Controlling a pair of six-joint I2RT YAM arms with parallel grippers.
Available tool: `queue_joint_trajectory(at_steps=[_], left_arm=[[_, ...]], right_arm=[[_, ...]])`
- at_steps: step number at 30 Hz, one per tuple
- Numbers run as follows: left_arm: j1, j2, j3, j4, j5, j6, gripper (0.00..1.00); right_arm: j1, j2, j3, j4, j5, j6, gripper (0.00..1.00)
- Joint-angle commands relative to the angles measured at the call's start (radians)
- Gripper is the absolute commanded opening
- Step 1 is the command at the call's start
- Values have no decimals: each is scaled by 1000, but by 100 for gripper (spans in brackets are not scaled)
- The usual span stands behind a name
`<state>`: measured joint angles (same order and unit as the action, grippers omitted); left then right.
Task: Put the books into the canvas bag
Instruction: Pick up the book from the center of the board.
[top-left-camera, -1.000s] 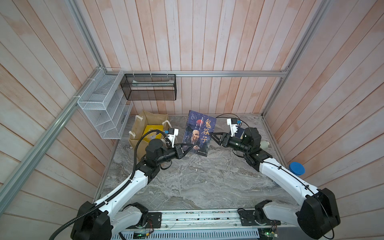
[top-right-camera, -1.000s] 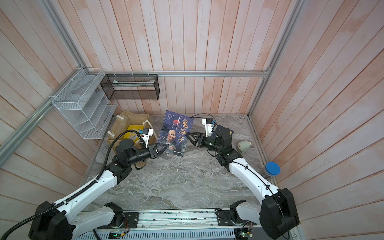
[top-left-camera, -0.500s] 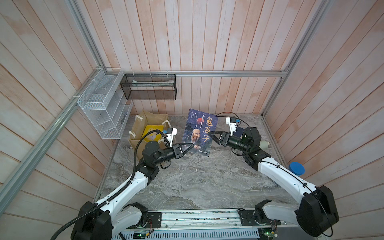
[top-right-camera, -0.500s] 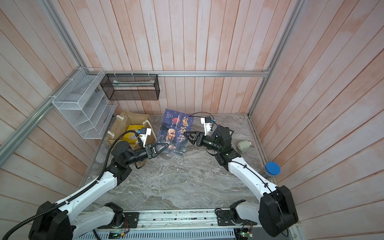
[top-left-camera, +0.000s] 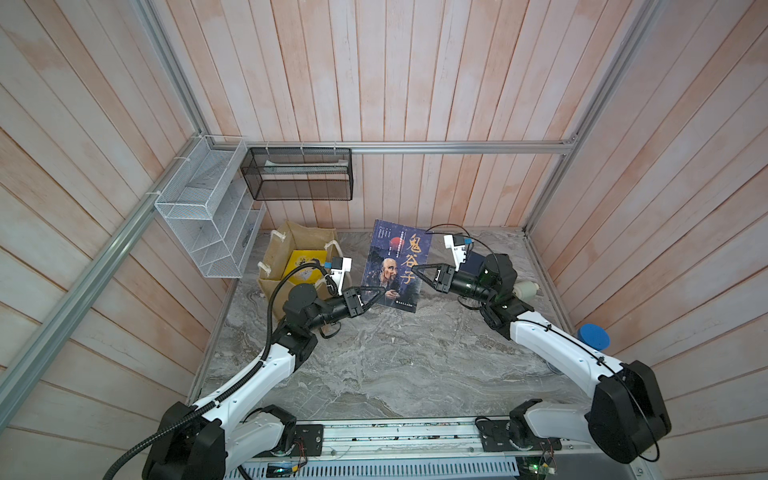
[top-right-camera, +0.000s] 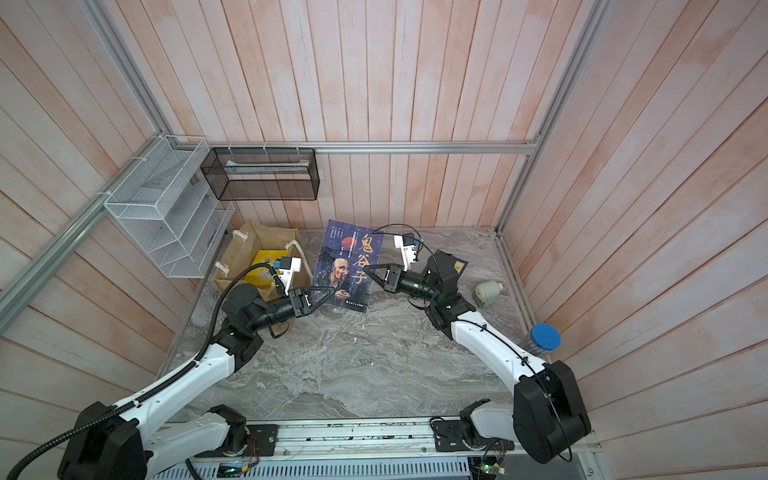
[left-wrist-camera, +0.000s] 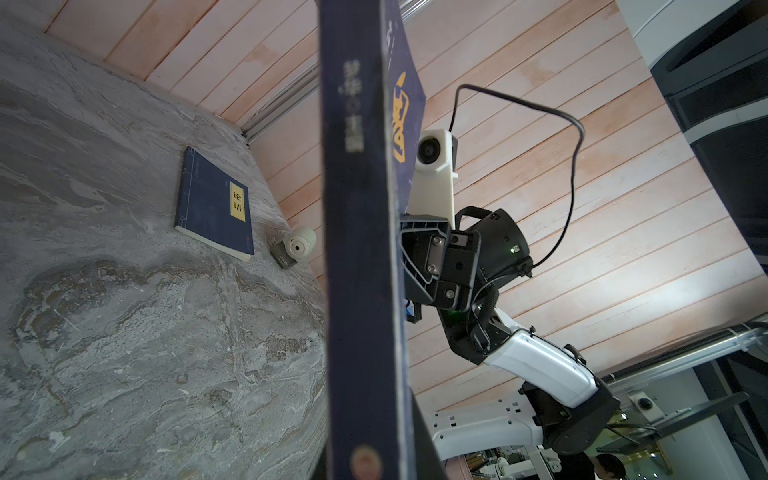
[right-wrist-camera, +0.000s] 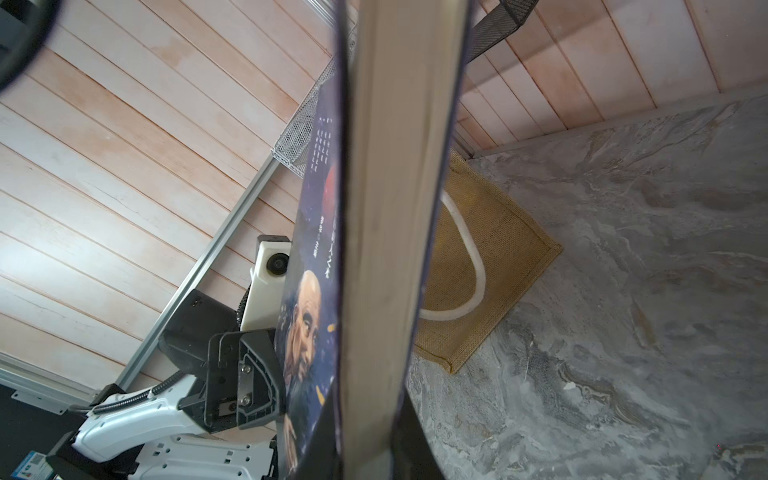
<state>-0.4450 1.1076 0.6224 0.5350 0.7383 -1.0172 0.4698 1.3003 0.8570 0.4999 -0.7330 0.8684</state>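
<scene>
A dark portrait-cover book (top-left-camera: 395, 266) (top-right-camera: 347, 266) stands upright above the marble table, held from both sides. My left gripper (top-left-camera: 376, 293) is shut on its lower spine edge (left-wrist-camera: 357, 249). My right gripper (top-left-camera: 417, 270) is shut on the opposite page edge (right-wrist-camera: 395, 208), one jaw against each cover. The tan canvas bag (top-left-camera: 276, 257) (right-wrist-camera: 490, 249) stands open to the left of the held book, with a yellow book (top-left-camera: 301, 266) inside. A navy book with a yellow label (left-wrist-camera: 214, 203) (top-right-camera: 455, 264) lies flat on the table behind my right arm.
A white wire rack (top-left-camera: 208, 220) and a black mesh basket (top-left-camera: 299, 174) hang on the walls above the bag. A small white round device (top-left-camera: 525, 289) lies near the right wall. A blue-lidded jar (top-left-camera: 594, 336) stands at the right edge.
My right gripper has moved left onto the book's page edge and closed on it. The left gripper keeps its grip, and the book has barely shifted.
</scene>
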Motion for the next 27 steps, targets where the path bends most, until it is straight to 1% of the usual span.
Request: queue_joint_trajectory(at_steps=[1,3,4,6,8,9,12,17,19,22,25,27], left_arm=[[-6,-12,0,60,21,22,0],[-6,-14,2,47,22,30,0],[-6,-14,1,41,22,34,2],[-4,-18,1,20,24,48,10],[2,-24,5,-12,26,70,21],[8,-29,9,-38,27,84,25],[34,-51,15,-114,28,125,34],[115,-73,49,-281,36,200,45],[152,-73,47,-284,67,206,48],[195,-60,45,-243,123,206,52],[210,-47,42,-182,153,185,53],[210,-36,23,-100,178,141,53]], right_arm=[[7,-23,2,35,9,-8,0],[7,-34,2,26,22,-18,0],[7,-37,1,20,26,-24,0],[7,-41,6,-9,37,-47,0],[7,-39,20,-52,44,-76,0],[7,-39,29,-77,45,-93,0],[13,-38,54,-155,47,-148,0],[37,-27,117,-312,57,-260,0],[47,-14,137,-346,46,-285,0],[60,9,156,-359,17,-301,0],[72,33,167,-357,-2,-302,0],[79,46,173,-349,-8,-298,0]])
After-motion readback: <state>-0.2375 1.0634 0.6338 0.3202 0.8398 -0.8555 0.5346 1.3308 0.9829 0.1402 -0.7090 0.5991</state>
